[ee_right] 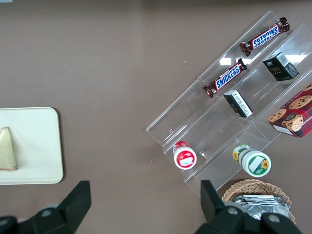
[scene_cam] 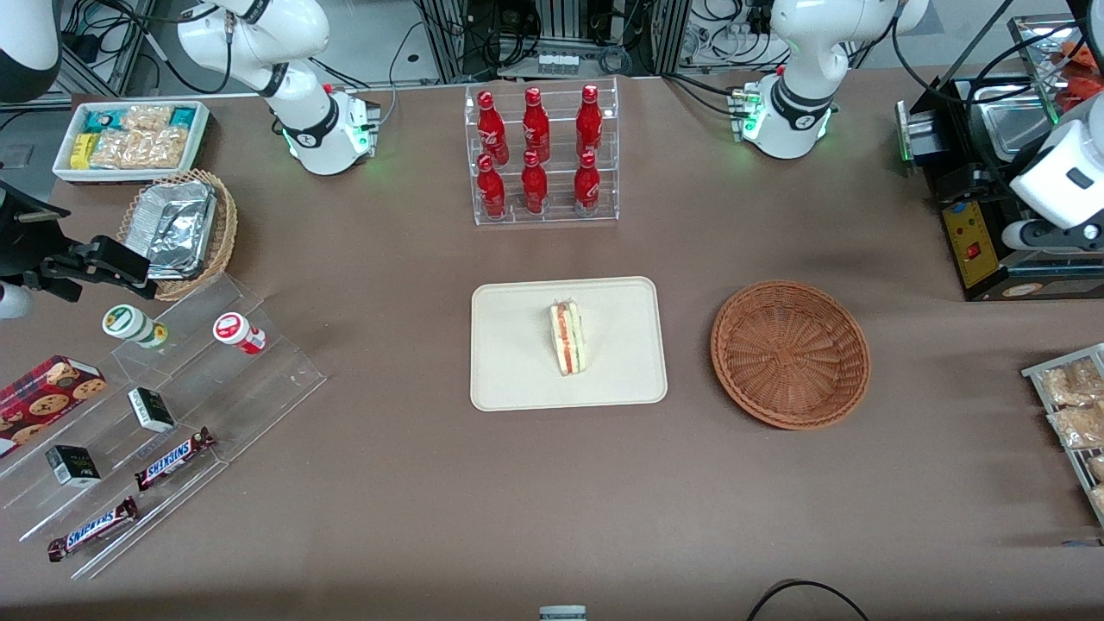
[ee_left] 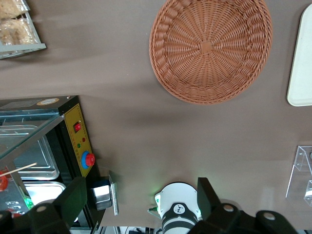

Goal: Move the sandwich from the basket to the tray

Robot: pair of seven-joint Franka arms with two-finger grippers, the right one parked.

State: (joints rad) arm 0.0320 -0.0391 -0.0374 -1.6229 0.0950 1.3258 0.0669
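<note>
The sandwich [scene_cam: 567, 338], a pale wedge with red and green filling, lies on the cream tray [scene_cam: 517, 379] at the table's middle; the right wrist view shows a corner of the sandwich [ee_right: 7, 148] on the tray [ee_right: 44, 146]. The round brown wicker basket [scene_cam: 790, 354] sits empty beside the tray, toward the working arm's end. My left gripper [ee_left: 141, 202] is open, with nothing between its dark fingers [ee_left: 73, 200]. It hangs high above the table, looking down on the basket [ee_left: 210, 48] and a tray edge [ee_left: 301, 73]. Its white hand [scene_cam: 1065, 177] shows above the black machine.
A clear rack of red bottles [scene_cam: 541, 155] stands farther from the front camera than the tray. A black machine [scene_cam: 983, 233] and a rack of bagged snacks [scene_cam: 1074, 414] occupy the working arm's end. A stepped acrylic display [scene_cam: 172, 414], a foil-lined basket [scene_cam: 181, 228] and a white bin [scene_cam: 129, 138] fill the parked arm's end.
</note>
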